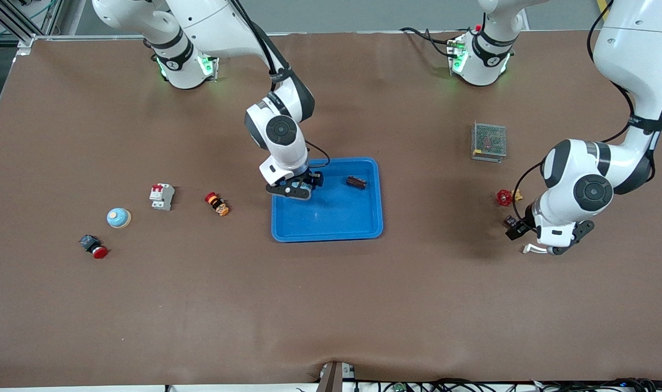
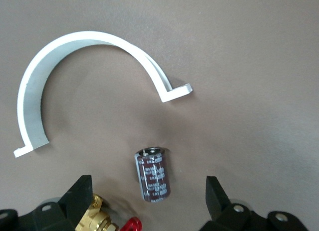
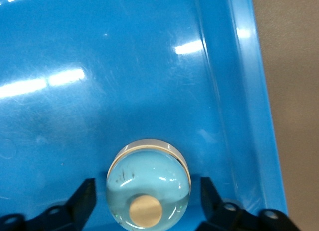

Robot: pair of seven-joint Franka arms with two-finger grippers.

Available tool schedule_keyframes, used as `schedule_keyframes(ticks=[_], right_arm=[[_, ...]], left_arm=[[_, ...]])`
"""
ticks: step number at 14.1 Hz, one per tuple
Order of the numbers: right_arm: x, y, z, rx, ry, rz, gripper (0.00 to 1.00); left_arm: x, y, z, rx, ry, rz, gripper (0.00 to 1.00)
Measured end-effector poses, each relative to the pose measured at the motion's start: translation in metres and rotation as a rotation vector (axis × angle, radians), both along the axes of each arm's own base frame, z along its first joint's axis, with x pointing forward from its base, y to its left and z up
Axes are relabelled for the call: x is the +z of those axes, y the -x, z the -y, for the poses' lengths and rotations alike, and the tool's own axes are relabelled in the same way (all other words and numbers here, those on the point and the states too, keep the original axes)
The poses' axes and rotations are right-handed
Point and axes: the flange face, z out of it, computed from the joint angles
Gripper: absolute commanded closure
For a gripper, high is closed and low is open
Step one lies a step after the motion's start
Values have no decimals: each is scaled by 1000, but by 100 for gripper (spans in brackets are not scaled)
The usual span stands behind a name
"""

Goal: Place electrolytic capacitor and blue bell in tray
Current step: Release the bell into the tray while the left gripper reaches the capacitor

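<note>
The blue tray (image 1: 331, 226) lies mid-table. My right gripper (image 1: 301, 190) is low in it, open, with a light blue bell (image 3: 149, 166) with a beige button standing between its fingers, untouched by either. A dark brown cylindrical part (image 1: 356, 182) lies in the tray toward the left arm's end. A second blue bell (image 1: 119, 218) stands on the table toward the right arm's end. My left gripper (image 1: 521, 228) is open over the electrolytic capacitor (image 2: 152, 175), which lies on the table (image 1: 509, 221) between the spread fingers.
A brass valve with a red handle (image 1: 505, 197) and a white curved clamp (image 1: 532, 249) lie beside the capacitor. A grey mesh box (image 1: 489, 141) stands near the left arm's base. A white breaker (image 1: 162, 196), an orange button (image 1: 217, 203) and a red push button (image 1: 93, 246) lie near the second bell.
</note>
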Motion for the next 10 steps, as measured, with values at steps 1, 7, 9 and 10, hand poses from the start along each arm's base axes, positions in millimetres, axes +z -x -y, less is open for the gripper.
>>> schedule_keyframes(ticks=[1,7,9,10], right_arm=[[1,0,-2,1,-2,2,0],[74,-3,-9,12,-6,-37,0],[119,-11,8,38,-7,-54,0],[140,-17,22,54,-9,-62,0]], left_arm=[[-5,2,-5,9,4,-4,0],[-23,8,-25,79,14,-21,11],[-24,9,-21,113,13,-18,15],[-24,9,-18,127,14,-17,17]])
